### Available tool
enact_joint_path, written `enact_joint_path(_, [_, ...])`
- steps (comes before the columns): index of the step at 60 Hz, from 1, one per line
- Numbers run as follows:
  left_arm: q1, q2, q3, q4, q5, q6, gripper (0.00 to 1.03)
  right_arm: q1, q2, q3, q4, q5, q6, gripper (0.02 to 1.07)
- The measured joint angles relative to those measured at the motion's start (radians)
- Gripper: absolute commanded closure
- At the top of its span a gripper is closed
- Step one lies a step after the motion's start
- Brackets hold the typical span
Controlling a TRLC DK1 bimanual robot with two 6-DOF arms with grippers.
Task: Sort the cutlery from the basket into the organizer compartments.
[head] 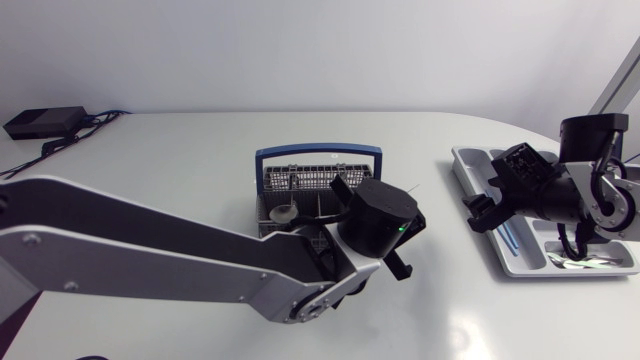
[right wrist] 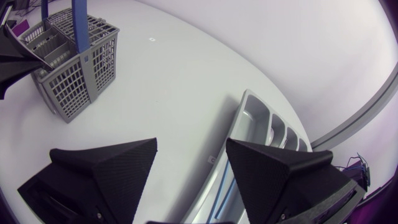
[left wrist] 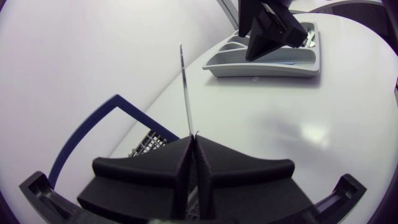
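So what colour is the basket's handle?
Blue handle on a grey basket; the head view shows it best.

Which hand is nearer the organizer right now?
Right. The right hand, open, is over the organizer's edge nearest the basket; the left hand is at the basket, shut on a thin utensil, well short of the organizer.

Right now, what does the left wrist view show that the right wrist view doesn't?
Only the left wrist view: the left claw shut on a thin metal utensil that stands up ahead of it. Only the right wrist view: the right claw spread wide open with the organizer beneath it, and the full gridded wall of the basket. Both: the basket with its blue handle, and the grey organizer.
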Motion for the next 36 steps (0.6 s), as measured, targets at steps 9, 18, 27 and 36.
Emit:
enact_joint_path(9, [0.000, -0.023, -0.033, 0.003, 0.001, 0.000, 1.00, 0.003, -0.002, 0.000, 0.000, 0.002, 0.000, 0.27])
enact_joint_path(18, [0.011, -0.070, -0.082, 0.023, 0.024, 0.008, 1.00, 0.018, -0.016, -0.004, 0.000, 0.002, 0.000, 0.27])
enact_joint_path(27, [0.026, -0.136, -0.118, 0.041, 0.057, 0.027, 1.00, 0.046, -0.059, -0.018, -0.001, 0.001, 0.000, 0.27])
enact_joint_path(36, [0.050, -0.240, -0.142, 0.041, 0.115, 0.027, 1.00, 0.090, -0.112, -0.019, -0.004, -0.003, 0.000, 0.24])
